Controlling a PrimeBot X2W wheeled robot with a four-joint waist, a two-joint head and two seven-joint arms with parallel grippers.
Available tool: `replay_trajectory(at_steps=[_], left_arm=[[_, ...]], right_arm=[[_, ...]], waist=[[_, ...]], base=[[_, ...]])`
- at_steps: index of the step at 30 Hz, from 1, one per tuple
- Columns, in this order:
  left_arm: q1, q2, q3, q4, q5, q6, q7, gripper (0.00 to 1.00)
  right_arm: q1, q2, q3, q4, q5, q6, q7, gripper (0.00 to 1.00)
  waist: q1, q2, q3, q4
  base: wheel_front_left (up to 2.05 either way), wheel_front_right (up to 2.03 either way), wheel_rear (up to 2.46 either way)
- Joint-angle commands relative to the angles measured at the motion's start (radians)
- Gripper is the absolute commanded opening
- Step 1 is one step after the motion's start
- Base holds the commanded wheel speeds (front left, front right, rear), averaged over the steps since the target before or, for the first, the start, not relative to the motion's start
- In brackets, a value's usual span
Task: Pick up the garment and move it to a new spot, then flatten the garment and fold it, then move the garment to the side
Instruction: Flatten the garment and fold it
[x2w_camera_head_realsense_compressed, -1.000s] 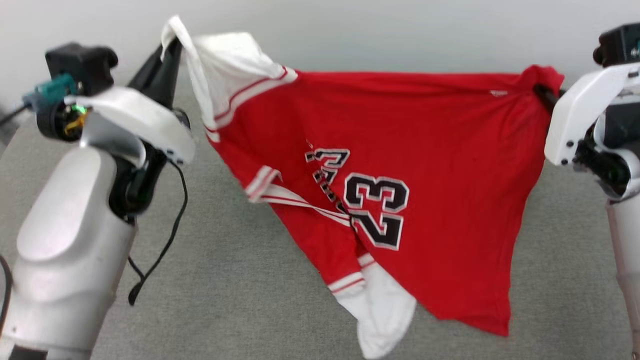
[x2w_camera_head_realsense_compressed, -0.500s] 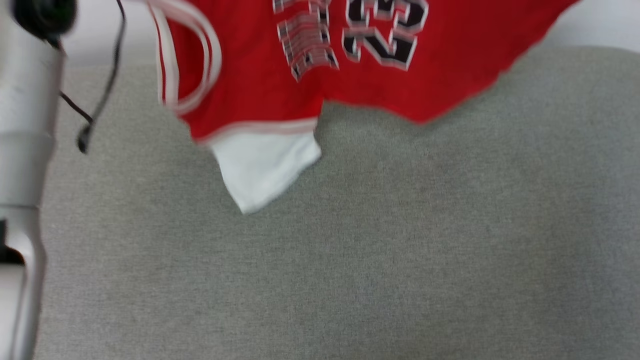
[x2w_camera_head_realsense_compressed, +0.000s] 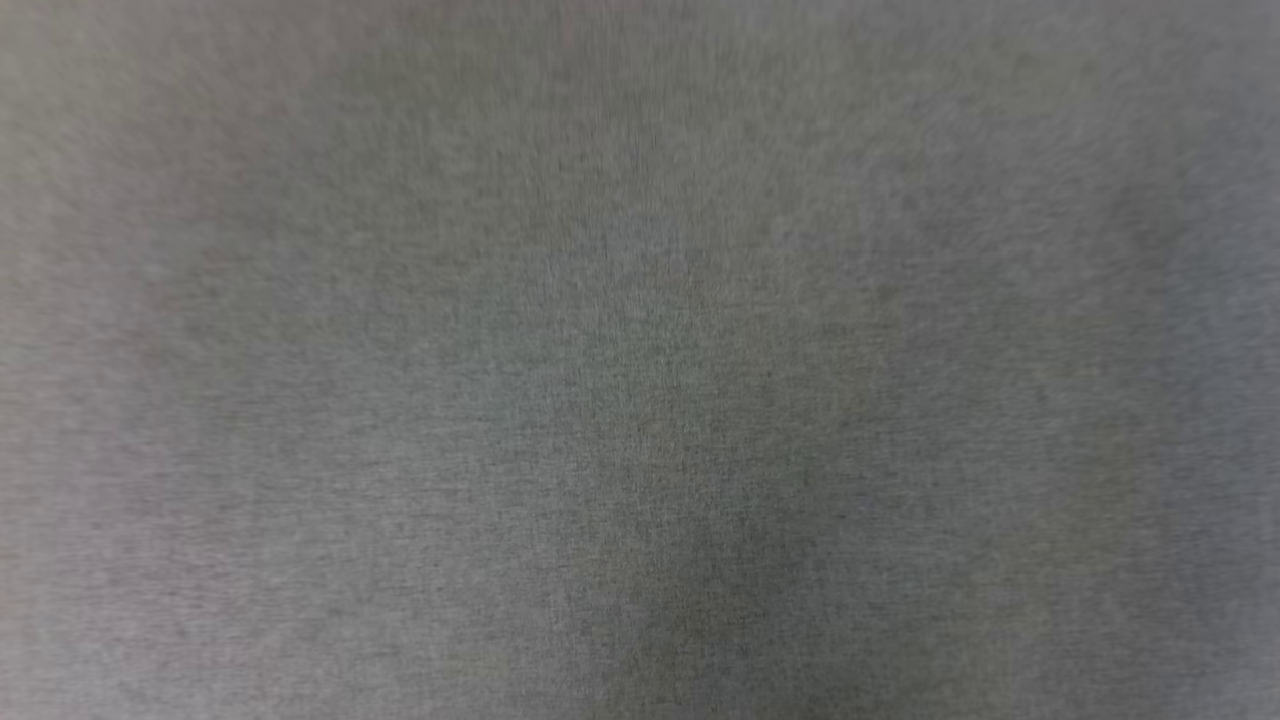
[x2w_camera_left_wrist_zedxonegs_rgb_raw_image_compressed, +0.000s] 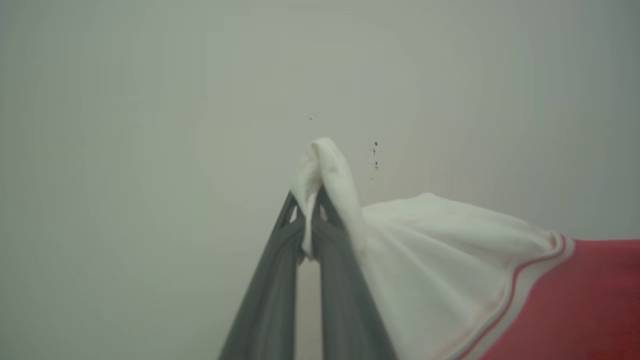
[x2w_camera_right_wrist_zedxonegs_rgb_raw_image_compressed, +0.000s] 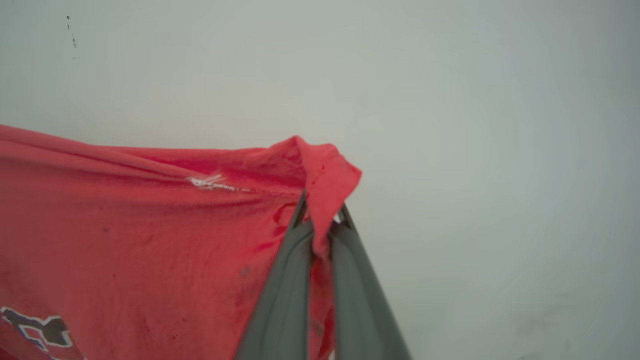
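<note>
left claw: pinched tight on garment, white end | right claw: pinched on red corner | garment: strung between claws | advice: lower both level and taut onto grey surface, no sag

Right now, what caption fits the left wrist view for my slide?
Left gripper pinching the white sleeve of a red shirt before a pale wall.

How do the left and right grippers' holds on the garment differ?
The left gripper pinches the garment by its white sleeve; the right gripper by a red corner. From the left gripper the garment runs toward its view's right; from the right gripper, toward its view's left. Both are shut on the garment.
</note>
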Motion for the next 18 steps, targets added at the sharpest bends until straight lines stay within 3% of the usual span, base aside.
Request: replay_trajectory(at_steps=[1,11,18], left_arm=[[-0.019,0.008,0.003,0.010,-0.002,0.000,-0.004,0.00],[-0.083,0.010,-0.016,0.087,-0.029,-0.015,-0.037,0.00],[-0.038,-0.009,-0.043,0.139,-0.075,-0.019,-0.059,0.00]], right_arm=[[-0.019,-0.004,-0.004,0.015,-0.006,-0.002,-0.011,0.00],[-0.157,0.027,0.036,0.121,-0.006,-0.002,-0.081,0.00],[-0.169,0.026,0.119,0.203,0.035,-0.002,-0.105,0.00]], waist=[[-0.0002,0.0000,0.085,0.001],[-0.0002,0.0000,0.215,0.013],[-0.0002,0.0000,0.240,0.026]], base=[[0.00,0.00,0.00],[0.00,0.00,0.00],[0.00,0.00,0.00]])
